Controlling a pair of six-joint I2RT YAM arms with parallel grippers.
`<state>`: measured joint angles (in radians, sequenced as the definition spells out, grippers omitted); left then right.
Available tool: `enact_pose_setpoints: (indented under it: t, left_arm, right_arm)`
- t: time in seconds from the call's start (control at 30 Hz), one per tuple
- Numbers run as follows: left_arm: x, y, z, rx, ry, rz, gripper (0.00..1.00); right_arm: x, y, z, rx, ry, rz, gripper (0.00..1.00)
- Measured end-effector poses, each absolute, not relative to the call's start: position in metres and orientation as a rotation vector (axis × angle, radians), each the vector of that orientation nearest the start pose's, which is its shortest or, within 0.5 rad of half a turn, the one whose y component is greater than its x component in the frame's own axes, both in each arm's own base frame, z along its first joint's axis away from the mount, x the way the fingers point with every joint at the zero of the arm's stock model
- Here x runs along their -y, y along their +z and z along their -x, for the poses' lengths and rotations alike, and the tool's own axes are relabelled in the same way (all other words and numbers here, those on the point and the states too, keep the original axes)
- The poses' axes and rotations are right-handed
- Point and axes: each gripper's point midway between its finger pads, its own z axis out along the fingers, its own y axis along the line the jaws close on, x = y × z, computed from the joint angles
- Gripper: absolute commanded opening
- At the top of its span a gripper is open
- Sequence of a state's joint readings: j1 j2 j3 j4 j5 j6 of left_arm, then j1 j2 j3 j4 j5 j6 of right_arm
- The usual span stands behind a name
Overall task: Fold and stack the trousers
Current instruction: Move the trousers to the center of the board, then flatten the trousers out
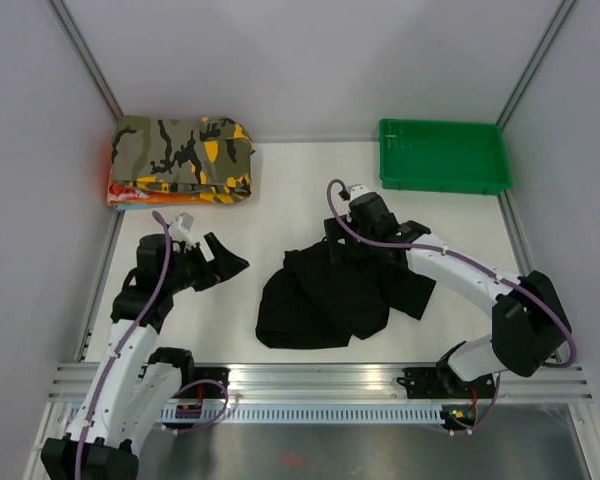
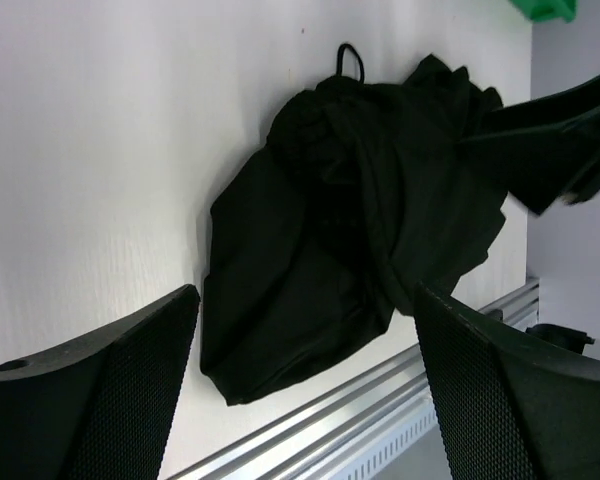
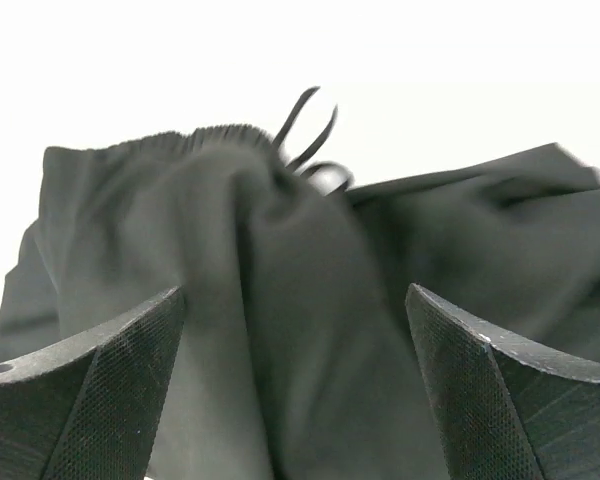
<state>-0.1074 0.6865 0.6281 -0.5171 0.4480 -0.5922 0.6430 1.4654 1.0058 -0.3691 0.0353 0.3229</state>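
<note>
The black trousers (image 1: 330, 295) lie in a crumpled heap at the middle of the table. They also show in the left wrist view (image 2: 330, 230) and fill the right wrist view (image 3: 300, 300), with the gathered waistband and a drawstring loop at the top. My right gripper (image 1: 338, 250) is open, low over the heap's far edge, its jaws spread on either side of a fabric ridge. My left gripper (image 1: 230, 262) is open and empty, held above the table to the left of the heap, apart from it.
A folded camouflage garment (image 1: 183, 160) lies at the back left. A green tray (image 1: 442, 157) stands at the back right. An aluminium rail (image 1: 320, 378) runs along the near table edge. White walls enclose the sides.
</note>
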Motion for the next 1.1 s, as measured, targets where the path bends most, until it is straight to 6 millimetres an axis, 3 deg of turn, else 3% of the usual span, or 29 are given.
enact_pose_setpoints:
  t: [0.13, 0.2, 0.3, 0.4, 0.57, 0.73, 0.93, 1.03, 1.07, 1.1]
  left_arm:
    - [0.139, 0.163, -0.216, -2.269, -0.928, 0.237, 0.91]
    - [0.155, 0.157, -0.215, -2.309, -0.941, 0.186, 0.89]
    - [0.181, 0.143, -0.213, -2.397, -0.921, 0.103, 0.84]
    - [0.198, 0.119, -0.212, -2.491, -0.854, 0.083, 0.82]
    - [0.191, 0.108, -0.213, -2.493, -0.744, 0.148, 0.81]
    - [0.177, 0.104, -0.208, -2.456, -0.698, 0.206, 0.81]
    - [0.162, 0.083, -0.196, -2.483, -0.639, 0.265, 0.82]
    - [0.156, 0.076, -0.191, -2.494, -0.62, 0.284, 0.82]
    - [0.155, 0.076, -0.19, -2.493, -0.615, 0.288, 0.82]
    - [0.154, 0.076, -0.19, -2.486, -0.609, 0.292, 0.82]
  right_arm:
    - [-0.212, 0.155, -0.31, -2.314, 0.382, 0.273, 0.98]
    - [-0.209, 0.175, -0.305, -2.263, 0.424, 0.255, 0.98]
    - [-0.215, 0.19, -0.287, -2.21, 0.539, 0.274, 0.98]
    - [-0.227, 0.178, -0.265, -2.226, 0.616, 0.343, 0.98]
    - [-0.265, 0.157, -0.246, -2.268, 0.588, 0.546, 0.98]
    - [-0.294, 0.138, -0.274, -2.276, 0.485, 0.645, 0.98]
    - [-0.321, 0.095, -0.295, -2.306, 0.325, 0.784, 0.94]
    - [-0.326, 0.069, -0.295, -2.328, 0.271, 0.853, 0.67]
    - [-0.325, 0.063, -0.295, -2.336, 0.257, 0.864, 0.35]
    - [-0.323, 0.056, -0.296, -2.343, 0.227, 0.888, 0.16]
